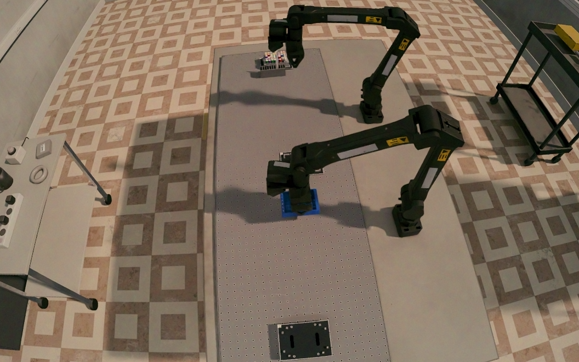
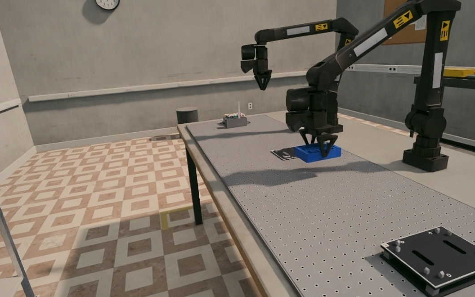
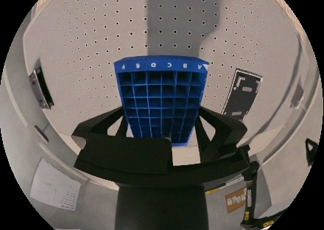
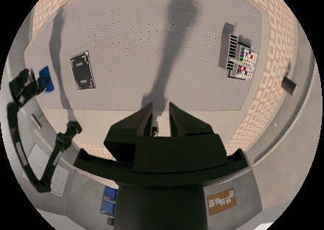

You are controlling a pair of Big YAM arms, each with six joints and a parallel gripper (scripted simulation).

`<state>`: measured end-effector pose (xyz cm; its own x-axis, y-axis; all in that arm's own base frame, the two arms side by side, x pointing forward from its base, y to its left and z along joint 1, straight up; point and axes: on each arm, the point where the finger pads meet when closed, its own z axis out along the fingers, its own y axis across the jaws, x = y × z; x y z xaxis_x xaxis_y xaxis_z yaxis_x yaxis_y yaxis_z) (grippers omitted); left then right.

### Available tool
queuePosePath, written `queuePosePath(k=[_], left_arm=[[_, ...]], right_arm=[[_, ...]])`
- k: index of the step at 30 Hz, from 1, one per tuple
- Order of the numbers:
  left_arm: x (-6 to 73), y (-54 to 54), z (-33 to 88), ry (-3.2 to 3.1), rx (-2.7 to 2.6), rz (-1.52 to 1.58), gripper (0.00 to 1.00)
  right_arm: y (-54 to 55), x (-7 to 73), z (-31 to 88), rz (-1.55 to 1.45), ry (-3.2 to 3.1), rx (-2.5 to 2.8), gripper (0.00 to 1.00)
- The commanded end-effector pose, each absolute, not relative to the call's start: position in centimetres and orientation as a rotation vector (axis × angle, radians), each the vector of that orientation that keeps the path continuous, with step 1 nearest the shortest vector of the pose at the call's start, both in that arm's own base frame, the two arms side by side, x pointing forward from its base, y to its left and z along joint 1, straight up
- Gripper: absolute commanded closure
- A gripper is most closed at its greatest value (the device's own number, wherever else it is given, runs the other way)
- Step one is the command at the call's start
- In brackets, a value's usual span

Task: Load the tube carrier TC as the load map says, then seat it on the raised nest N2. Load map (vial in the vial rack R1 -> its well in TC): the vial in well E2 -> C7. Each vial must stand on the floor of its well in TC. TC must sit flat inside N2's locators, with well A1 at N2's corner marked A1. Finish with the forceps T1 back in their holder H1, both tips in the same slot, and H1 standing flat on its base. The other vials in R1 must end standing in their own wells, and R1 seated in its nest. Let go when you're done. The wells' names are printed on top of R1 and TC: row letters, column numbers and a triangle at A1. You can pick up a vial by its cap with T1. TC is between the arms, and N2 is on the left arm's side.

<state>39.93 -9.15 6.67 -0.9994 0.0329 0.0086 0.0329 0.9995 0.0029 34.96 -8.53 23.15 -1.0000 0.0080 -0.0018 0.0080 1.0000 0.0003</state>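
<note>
The blue carrier TC [image 1: 285,207] [image 2: 313,157] [image 3: 162,65] looks level above the table. My left gripper [image 1: 300,211] [image 2: 315,149] [image 3: 160,107] is shut on TC, one finger on each long side. A small pale spot, perhaps a vial cap, shows at row C's end by the gripper body; the rest there is hidden. Raised nest N2 [image 1: 304,340] [image 2: 439,258] [image 3: 45,89] is bare. Rack R1 [image 1: 264,57] [image 4: 250,57] carries many coloured caps. Holder H1 [image 1: 273,68] [image 2: 235,122] stands beside it with forceps T1 [image 2: 238,107] upright. My right gripper [image 1: 295,66] [image 2: 263,89] [image 4: 160,105] is slightly open and empty.
A flat black nest [image 2: 280,152] [image 3: 243,93] [image 4: 85,75] lies on the perforated plate [image 1: 255,278] [image 2: 298,206], close behind TC in the exterior view. N2 stands at the plate's near end. The right arm hangs high near R1 and H1.
</note>
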Motion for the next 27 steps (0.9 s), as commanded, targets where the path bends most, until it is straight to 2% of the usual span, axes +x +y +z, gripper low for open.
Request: queuePosePath(k=[1, 27], left_arm=[[40.7, -8.9, 8.2, -3.178, -0.08, 0.014, 1.0], [41.5, -4.8, 8.4, -3.186, -0.075, 0.009, 1.0]], right_arm=[[-8.7, 35.7, 24.4, -0.013, 3.106, 0.023, 0.76], [-8.7, 35.7, 24.4, -0.013, 3.106, 0.023, 0.76]])
